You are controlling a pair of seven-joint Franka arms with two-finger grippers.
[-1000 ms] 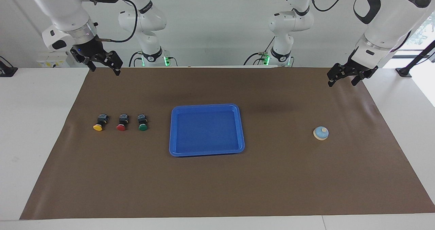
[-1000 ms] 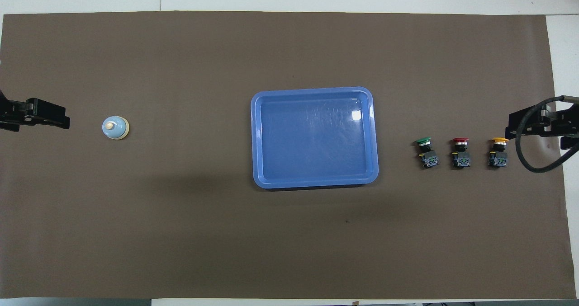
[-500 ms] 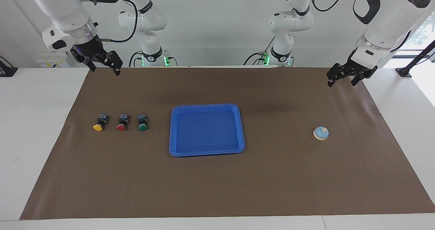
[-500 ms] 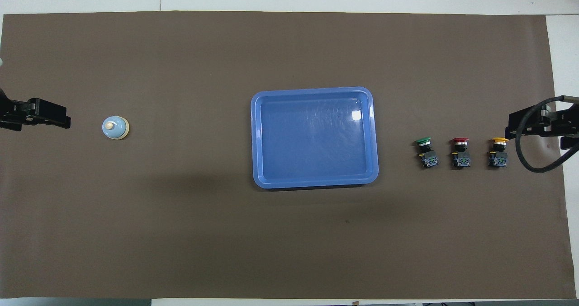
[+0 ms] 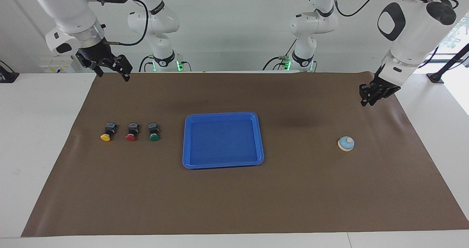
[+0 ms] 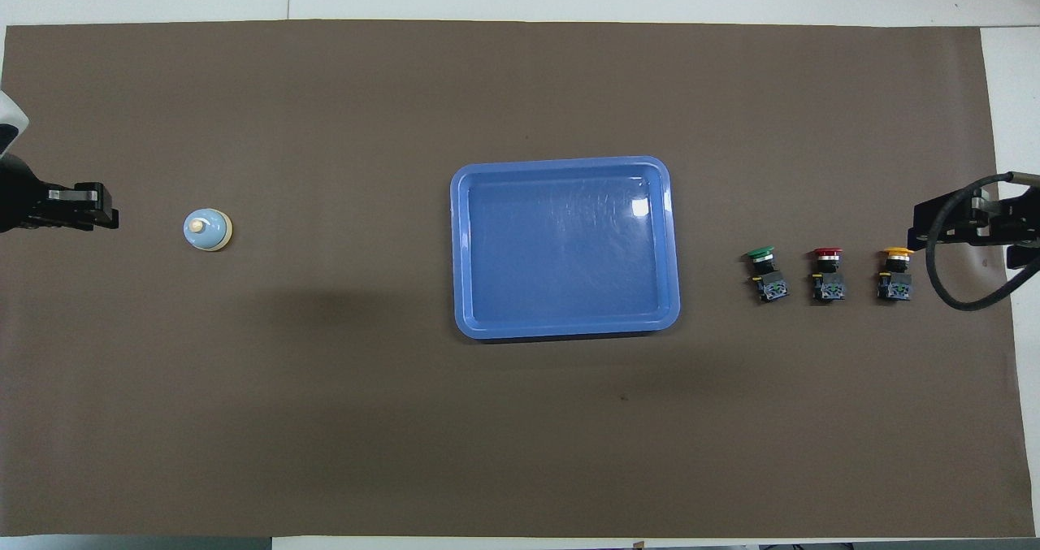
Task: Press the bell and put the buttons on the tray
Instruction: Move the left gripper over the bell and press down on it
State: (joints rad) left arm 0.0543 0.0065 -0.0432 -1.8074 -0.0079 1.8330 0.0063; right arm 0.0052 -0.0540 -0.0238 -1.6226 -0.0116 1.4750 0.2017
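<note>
The left gripper [image 5: 367, 100], claw clenched to poke, hangs over the mat near the bell [image 6: 207, 230], at nine o'clock from the empty tray [image 6: 561, 161] seen from overhead, while the right gripper [image 5: 113, 76], claw released, waits above the buttons [image 6: 828, 274] at three o'clock.

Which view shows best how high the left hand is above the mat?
The facing view: the left hand hangs in the air over the mat, clear of the bell. The overhead view shows only its tip beside the bell, giving no height.
</note>
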